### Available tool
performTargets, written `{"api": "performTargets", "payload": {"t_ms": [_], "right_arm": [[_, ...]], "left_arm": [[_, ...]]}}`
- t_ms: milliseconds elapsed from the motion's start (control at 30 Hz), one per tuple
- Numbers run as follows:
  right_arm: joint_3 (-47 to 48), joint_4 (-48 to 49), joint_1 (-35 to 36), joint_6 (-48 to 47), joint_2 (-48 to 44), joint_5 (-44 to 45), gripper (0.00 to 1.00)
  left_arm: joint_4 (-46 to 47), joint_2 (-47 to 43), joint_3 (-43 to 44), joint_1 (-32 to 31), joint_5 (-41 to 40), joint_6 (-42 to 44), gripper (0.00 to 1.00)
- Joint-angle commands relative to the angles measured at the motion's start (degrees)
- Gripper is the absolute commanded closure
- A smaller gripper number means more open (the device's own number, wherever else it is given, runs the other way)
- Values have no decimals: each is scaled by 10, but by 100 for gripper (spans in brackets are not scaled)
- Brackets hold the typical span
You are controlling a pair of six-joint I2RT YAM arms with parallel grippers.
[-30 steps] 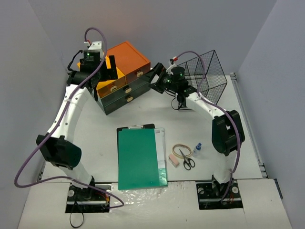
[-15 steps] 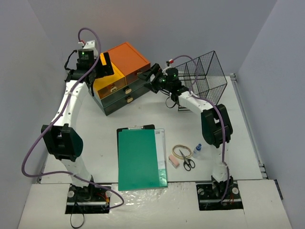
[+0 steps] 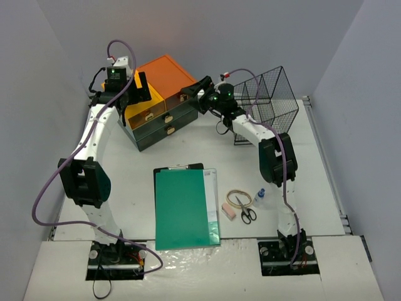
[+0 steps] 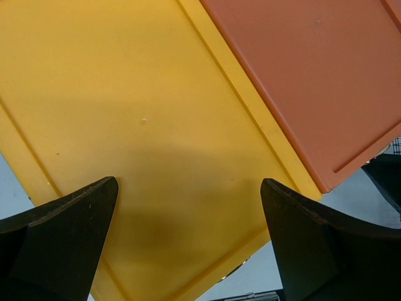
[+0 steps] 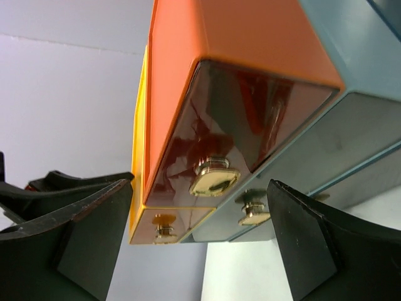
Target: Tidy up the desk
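The white desk [image 3: 125, 182] holds a drawer unit at its back left, with an orange drawer [image 3: 166, 74], a yellow drawer [image 3: 141, 103] and dark green drawers [image 3: 160, 125]. My left gripper [image 3: 139, 86] hangs open over the yellow top [image 4: 156, 125], touching nothing. My right gripper [image 3: 195, 89] is at the front of the orange drawer. In the right wrist view the right gripper [image 5: 200, 184] is open, its fingers on either side of the brass knob [image 5: 215, 177] and clear of it.
A black wire basket [image 3: 269, 100] stands at the back right. On the near half lie a green clipboard [image 3: 187, 207], rubber bands [image 3: 239, 197], scissors [image 3: 245, 211], a pink eraser [image 3: 229, 211] and a small bottle [image 3: 259, 196].
My right gripper has moved left up to the front of the orange drawer, and its jaws have narrowed a little. The left gripper shifted slightly above the yellow drawer.
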Motion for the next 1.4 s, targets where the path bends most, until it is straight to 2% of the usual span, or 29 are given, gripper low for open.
{"api": "performTargets", "payload": {"t_ms": [0,233,267,333,400,567,833,900,1000,1167,1367], "right_arm": [[39,49,-6,18,6,-9,15],[22,60,-5,28,11,-5,26],[15,68,-6,31,11,-4,29],[8,80,-6,38,14,-2,42],[12,86,-6,42,22,-2,49],[41,79,-4,43,40,-6,58],[57,100,1,66,62,0,58],[58,109,4,77,68,0,62],[54,117,8,85,69,-2,73],[5,106,11,67,28,-4,99],[-101,57,12,24,-58,-1,100]], "left_arm": [[36,-36,-24,6,0,-4,3],[41,-52,-69,6,-3,-4,3],[41,-54,-73,6,-3,-4,3],[39,-55,-78,6,-3,-5,3],[36,-56,-81,6,-2,-5,3],[31,-61,-86,6,-2,-2,3],[25,-69,-94,6,-1,4,3],[22,-71,-95,6,-2,8,3],[15,-73,-96,7,-6,11,3],[15,-76,-99,10,-8,13,3],[11,-76,-101,14,-10,10,3]]}}
